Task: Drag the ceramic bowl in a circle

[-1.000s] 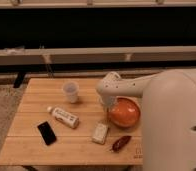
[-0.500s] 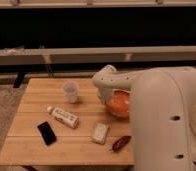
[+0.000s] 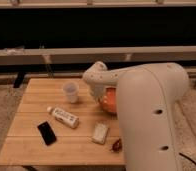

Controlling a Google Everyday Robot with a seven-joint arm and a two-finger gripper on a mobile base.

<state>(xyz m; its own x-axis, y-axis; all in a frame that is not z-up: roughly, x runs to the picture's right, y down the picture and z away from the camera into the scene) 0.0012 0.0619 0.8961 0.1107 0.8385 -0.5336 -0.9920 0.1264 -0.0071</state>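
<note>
Camera view: closed hand (image 3: 100, 96) at one ceramic bowl (image 3: 110, 101).

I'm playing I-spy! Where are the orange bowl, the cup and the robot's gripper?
ceramic bowl (image 3: 110, 103): camera view, its visible orange left side.
cup (image 3: 71, 92): camera view, its side wall.
gripper (image 3: 99, 96): camera view, its lower end, at the bowl's left rim.

The one camera sits high behind the gripper (image 3: 99, 95), close, facing forward and down. The gripper is mid-frame at the ceramic bowl (image 3: 111, 101).
</note>
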